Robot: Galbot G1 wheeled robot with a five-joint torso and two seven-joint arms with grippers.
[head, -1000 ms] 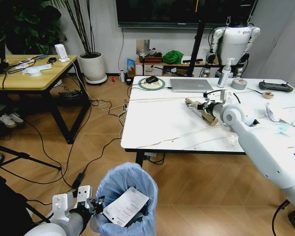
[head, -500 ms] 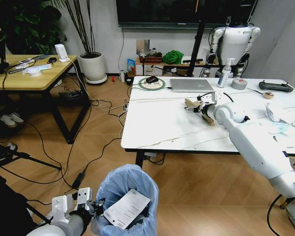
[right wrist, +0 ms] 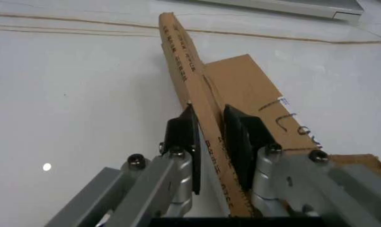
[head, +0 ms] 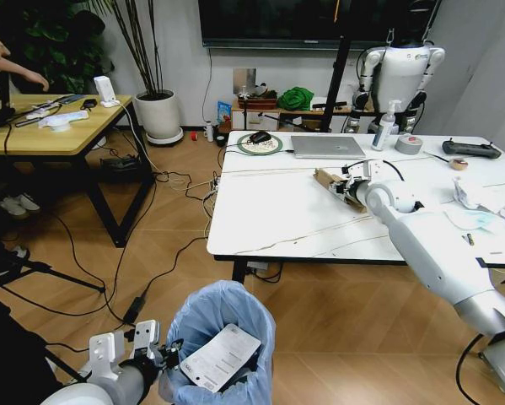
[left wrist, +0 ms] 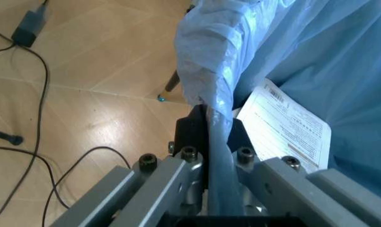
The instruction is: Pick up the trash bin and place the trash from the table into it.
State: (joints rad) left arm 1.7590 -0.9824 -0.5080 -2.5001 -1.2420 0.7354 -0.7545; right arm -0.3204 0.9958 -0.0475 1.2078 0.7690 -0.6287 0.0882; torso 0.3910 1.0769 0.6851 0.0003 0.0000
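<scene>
In the head view the trash bin (head: 221, 342) hangs low beside the left gripper (head: 163, 359), a white paper (head: 219, 357) inside, while the right gripper (head: 346, 186) reaches across the bench (head: 269, 215). The left wrist view shows its jaws clamped on the bin's bagged rim. The right wrist view shows jaws closed on the cardboard box (right wrist: 241, 90) on the bench.

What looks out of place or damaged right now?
The torn cardboard box on the table stands on edge between the right gripper's pads. A white paper lies inside the trash bin.

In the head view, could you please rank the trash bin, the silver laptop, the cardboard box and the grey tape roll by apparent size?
1. trash bin, nearest the camera
2. laptop
3. cardboard box
4. tape roll
</scene>
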